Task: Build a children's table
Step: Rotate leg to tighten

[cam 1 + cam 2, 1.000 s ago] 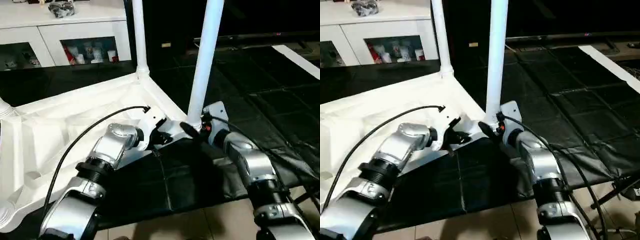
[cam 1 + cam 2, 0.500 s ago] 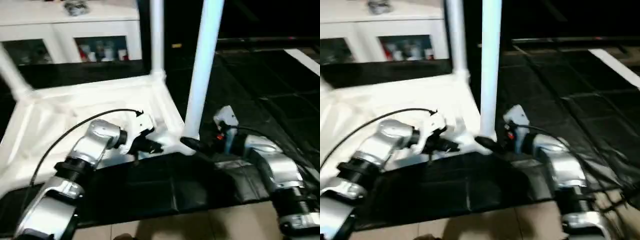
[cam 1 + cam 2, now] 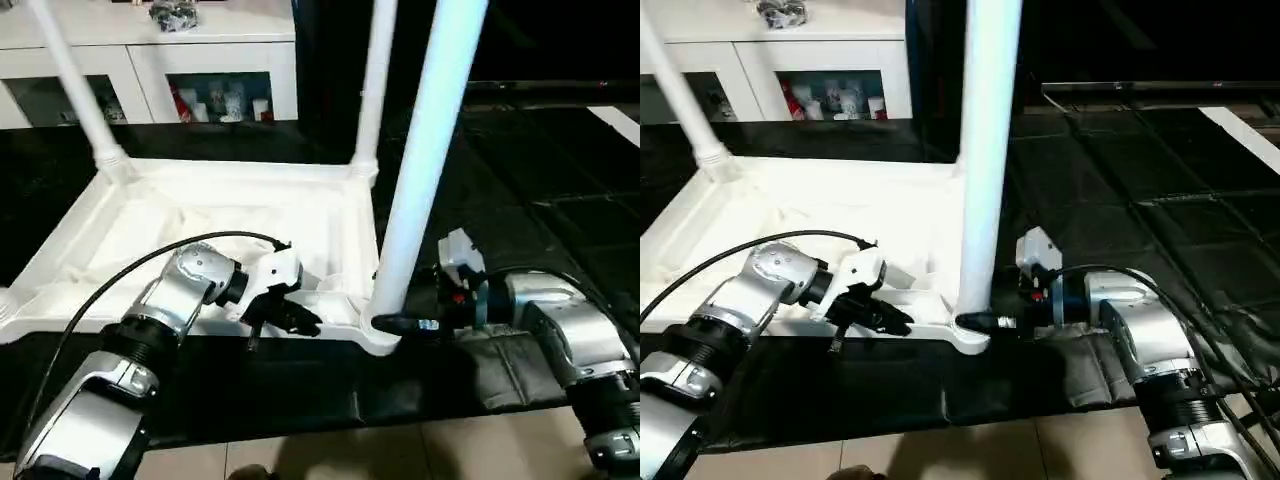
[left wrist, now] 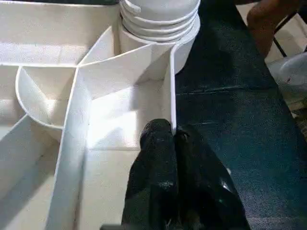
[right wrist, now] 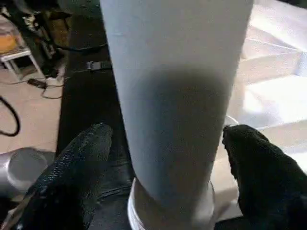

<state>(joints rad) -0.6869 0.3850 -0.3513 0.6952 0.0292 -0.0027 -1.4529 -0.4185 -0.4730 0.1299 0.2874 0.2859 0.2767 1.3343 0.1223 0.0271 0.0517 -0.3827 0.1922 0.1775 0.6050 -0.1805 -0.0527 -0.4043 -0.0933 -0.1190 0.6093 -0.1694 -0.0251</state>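
While right tool (image 5: 163,177) straddles leg (image 3: 985,150), leg sits in corner socket (image 3: 970,335).

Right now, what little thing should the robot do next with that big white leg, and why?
Probably close the right gripper on the leg. Its jaws stand open on either side of the leg just above the corner socket, and the left gripper, jaws shut, presses the table top's rim nearby.

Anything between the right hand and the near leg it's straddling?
Nothing visible. The right hand is open, one black finger on either side of the white tapered tube leg, which stands in the corner socket of the upturned white plastic tabletop.
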